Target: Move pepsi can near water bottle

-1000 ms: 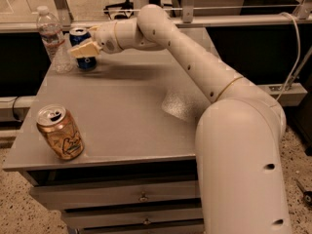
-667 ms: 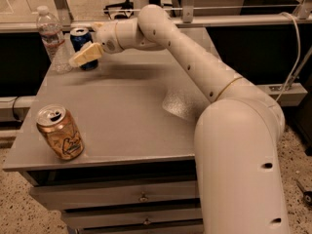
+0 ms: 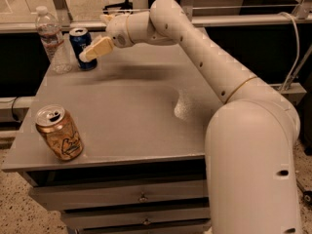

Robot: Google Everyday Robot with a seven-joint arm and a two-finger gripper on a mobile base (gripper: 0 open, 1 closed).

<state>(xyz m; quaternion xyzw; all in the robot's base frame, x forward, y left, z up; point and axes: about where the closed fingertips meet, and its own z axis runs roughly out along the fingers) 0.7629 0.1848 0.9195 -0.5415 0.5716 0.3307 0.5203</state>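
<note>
Since nothing is clamped in it at the moment, the gripper (image 3: 93, 38) can be called wide open and empty. One of its tan fingers (image 3: 97, 48) is angled down and to the left, and the other is glimpsed higher up by the wrist, well apart from the first. The gripper is held over the far left corner of the grey table (image 3: 126, 130), just to the right of the pepsi can (image 3: 78, 40). The lower fingertip is overlapped with the can's right edge in this view, so whether it's actually touching can't be told, tbh. The pepsi can is stood upright on the table near that back corner, silver top up, with the water bottle (image 3: 50, 38) right beside it on the left. A tiny gap is seen between the two, so they're close but not pressed together. The bottle is also upright, white cap on, and it's clearly taller than the can. Down at the front left corner, well apart from all that, an orange-tan can (image 3: 59, 133) with a swirl design is parked upright with its tab opened. The white arm (image 3: 204, 57) is stretched across the table from the big rounded body (image 3: 253, 169) at the right front. Drawers (image 3: 141, 197) are seen under the tabletop.
</note>
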